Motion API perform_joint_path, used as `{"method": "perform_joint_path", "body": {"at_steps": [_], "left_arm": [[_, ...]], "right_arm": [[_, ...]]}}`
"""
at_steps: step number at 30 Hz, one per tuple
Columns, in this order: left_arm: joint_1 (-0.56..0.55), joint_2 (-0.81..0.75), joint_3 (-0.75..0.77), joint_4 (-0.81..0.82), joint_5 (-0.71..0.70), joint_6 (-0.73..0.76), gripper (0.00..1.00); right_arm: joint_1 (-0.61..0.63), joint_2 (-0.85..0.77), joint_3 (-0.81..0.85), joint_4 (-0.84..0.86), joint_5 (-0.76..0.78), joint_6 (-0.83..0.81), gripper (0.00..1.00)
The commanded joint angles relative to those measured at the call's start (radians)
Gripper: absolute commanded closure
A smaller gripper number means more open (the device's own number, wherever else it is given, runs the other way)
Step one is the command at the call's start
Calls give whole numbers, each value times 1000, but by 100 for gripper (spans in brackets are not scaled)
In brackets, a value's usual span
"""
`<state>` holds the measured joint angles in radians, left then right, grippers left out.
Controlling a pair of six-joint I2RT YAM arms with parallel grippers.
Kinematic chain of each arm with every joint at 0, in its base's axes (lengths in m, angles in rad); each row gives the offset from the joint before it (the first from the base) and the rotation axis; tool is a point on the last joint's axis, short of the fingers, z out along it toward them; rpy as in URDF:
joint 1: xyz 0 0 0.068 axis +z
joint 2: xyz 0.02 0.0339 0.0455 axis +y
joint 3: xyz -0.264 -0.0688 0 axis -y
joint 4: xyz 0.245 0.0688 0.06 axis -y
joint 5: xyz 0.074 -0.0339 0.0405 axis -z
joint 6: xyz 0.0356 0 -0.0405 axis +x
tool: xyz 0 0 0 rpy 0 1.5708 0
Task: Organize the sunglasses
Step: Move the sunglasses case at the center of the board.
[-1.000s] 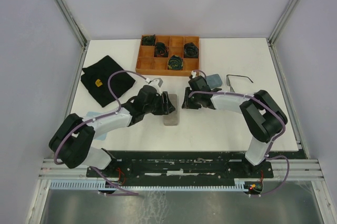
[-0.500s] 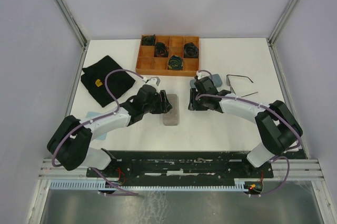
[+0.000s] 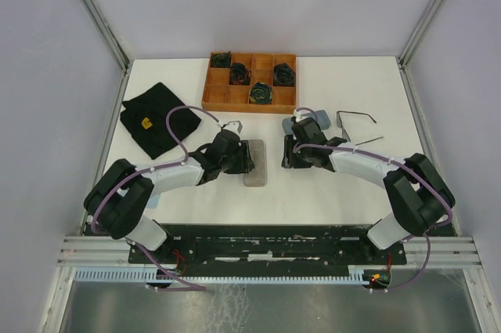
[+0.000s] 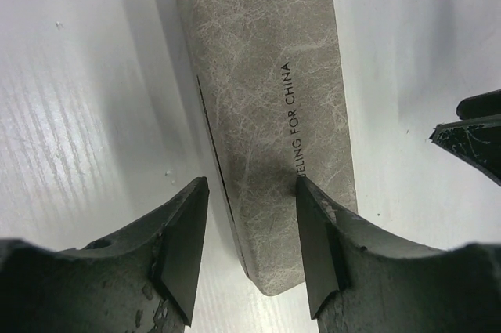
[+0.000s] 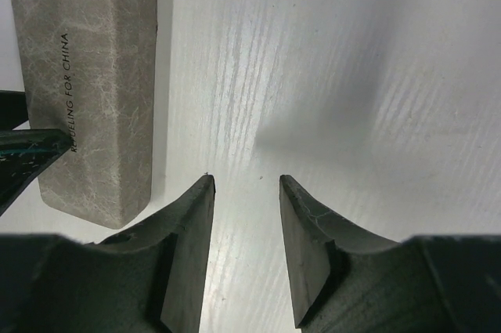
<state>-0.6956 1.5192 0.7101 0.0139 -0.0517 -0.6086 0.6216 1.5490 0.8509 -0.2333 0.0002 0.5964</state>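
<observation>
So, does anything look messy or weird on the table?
A bit. One pair of sunglasses lies loose on the table's right side, unfolded, not in a case, while the grey case sits closed in the middle. The thin dark rod there is one of the sunglasses' own temple arms.

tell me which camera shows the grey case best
The left wrist view: the grey case fills much of the frame, its seam and printed lettering legible. The right wrist view catches only part of it at the left edge; the top view shows it small, beside the left gripper.
</observation>
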Motion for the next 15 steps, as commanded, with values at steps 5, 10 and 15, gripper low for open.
{"method": "perform_joint_path", "body": {"at_steps": [5, 10, 15], "left_arm": [[-44, 94, 12, -55, -102, 32, 50], [-43, 51, 2, -44, -108, 27, 49], [-28, 91, 91, -57, -132, 54, 48]], "right_arm": [[0, -46, -19, 22, 2, -14, 52], [0, -82, -27, 4, 3, -16, 50], [0, -141, -21, -60, 25, -29, 48]]}}
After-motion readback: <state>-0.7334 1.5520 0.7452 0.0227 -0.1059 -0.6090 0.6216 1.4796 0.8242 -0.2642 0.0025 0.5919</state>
